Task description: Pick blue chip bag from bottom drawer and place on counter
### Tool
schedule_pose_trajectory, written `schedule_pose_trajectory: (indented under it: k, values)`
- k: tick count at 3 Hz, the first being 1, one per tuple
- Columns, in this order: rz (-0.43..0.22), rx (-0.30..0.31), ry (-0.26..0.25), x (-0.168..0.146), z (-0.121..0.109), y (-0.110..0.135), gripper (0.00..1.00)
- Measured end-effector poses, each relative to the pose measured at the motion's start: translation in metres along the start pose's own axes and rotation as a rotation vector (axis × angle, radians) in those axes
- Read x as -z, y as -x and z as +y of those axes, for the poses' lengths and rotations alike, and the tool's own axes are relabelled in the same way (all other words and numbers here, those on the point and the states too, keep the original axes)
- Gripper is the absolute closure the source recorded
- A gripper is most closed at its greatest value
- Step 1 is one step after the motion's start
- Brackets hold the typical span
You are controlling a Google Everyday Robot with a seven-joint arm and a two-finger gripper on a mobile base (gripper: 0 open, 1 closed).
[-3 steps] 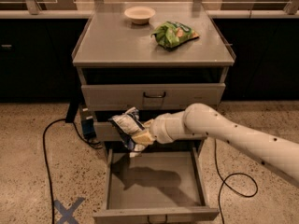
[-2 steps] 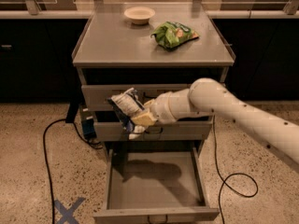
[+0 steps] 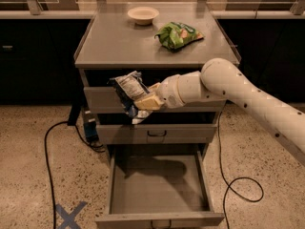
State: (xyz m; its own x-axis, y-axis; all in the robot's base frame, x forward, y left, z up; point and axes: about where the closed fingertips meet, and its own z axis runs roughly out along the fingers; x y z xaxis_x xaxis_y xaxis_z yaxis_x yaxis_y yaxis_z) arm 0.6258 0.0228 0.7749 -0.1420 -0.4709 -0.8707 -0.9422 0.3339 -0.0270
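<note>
My gripper (image 3: 139, 99) is shut on the blue chip bag (image 3: 127, 88), a crinkly dark blue bag with white patches. I hold it in the air in front of the top drawer, just below the counter's front edge and well above the bottom drawer (image 3: 159, 185), which is pulled out and shows a bare tray. The counter (image 3: 119, 42) is the flat grey top of the cabinet. My white arm (image 3: 238, 92) reaches in from the right.
A green chip bag (image 3: 178, 34) and a pale bowl (image 3: 143, 15) lie on the counter toward the back. Black cables (image 3: 47, 147) run over the speckled floor on both sides. A blue tape cross (image 3: 70, 214) marks the floor at lower left.
My gripper has risen with the blue chip bag, from the middle drawer's height up to the top drawer's front, close under the counter edge.
</note>
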Motion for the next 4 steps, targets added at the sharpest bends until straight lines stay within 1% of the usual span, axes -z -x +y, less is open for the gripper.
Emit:
schedule_pose_trajectory:
  k: [1, 2, 3, 4]
  values:
    - [-0.012, 0.027, -0.011, 0.003, -0.007, 0.015, 1.0]
    - [-0.058, 0.089, -0.04, 0.011, -0.028, 0.062, 1.0]
    - [-0.111, 0.141, -0.08, 0.022, -0.059, 0.115, 1.0]
    - [-0.143, 0.188, -0.095, 0.021, -0.077, 0.156, 1.0]
